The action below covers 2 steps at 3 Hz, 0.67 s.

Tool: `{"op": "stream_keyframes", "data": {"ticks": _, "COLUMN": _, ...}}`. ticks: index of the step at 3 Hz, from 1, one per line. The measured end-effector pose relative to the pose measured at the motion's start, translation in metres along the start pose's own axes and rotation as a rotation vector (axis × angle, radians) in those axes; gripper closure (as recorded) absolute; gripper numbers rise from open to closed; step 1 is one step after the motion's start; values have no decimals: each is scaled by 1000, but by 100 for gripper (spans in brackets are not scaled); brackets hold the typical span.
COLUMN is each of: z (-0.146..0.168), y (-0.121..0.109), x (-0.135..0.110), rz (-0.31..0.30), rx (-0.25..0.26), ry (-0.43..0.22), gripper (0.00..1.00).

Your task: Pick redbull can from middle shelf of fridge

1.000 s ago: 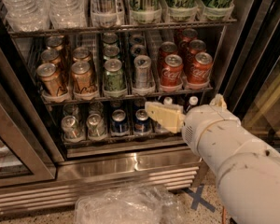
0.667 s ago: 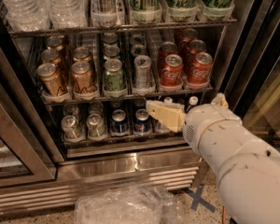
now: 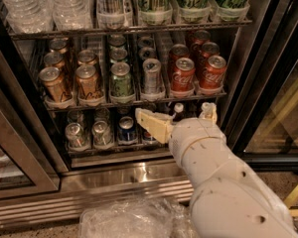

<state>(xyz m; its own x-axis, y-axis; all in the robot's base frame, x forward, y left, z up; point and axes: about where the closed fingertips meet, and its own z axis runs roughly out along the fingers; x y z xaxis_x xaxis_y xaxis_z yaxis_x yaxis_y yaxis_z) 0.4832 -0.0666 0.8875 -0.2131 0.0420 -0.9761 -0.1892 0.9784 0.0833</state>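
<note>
The redbull can (image 3: 151,76) is slim and silver and stands at the front of its lane on the middle shelf (image 3: 134,102), between a green can (image 3: 121,80) and the red Coca-Cola cans (image 3: 182,75). More silver cans stand behind it. My gripper (image 3: 173,110) is just below that shelf, in front of the bottom rack, a little right of and lower than the redbull can. Its cream fingers (image 3: 152,123) are spread apart and hold nothing. The fridge (image 3: 139,175) has its door open.
Gold cans (image 3: 53,83) fill the shelf's left lanes. The top rack (image 3: 139,28) holds tall green cans and clear bottles. The bottom rack holds small cans (image 3: 125,129) and bottles. A glass door frame (image 3: 15,157) stands at left, a dark frame (image 3: 268,83) at right. Crinkled plastic (image 3: 134,219) lies on the floor.
My arm and gripper have shifted a little to the left under the middle shelf. The cans have not moved.
</note>
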Motion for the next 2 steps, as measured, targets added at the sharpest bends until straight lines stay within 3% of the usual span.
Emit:
{"op": "stream_keyframes", "data": {"ticks": 1, "z": 15, "y": 25, "x": 15, "rz": 22, "rx": -11, "ry": -53, "gripper": 0}}
{"op": "stream_keyframes", "data": {"ticks": 2, "z": 36, "y": 41, "x": 31, "rz": 4, "rx": -18, "ry": -105, "gripper": 0}}
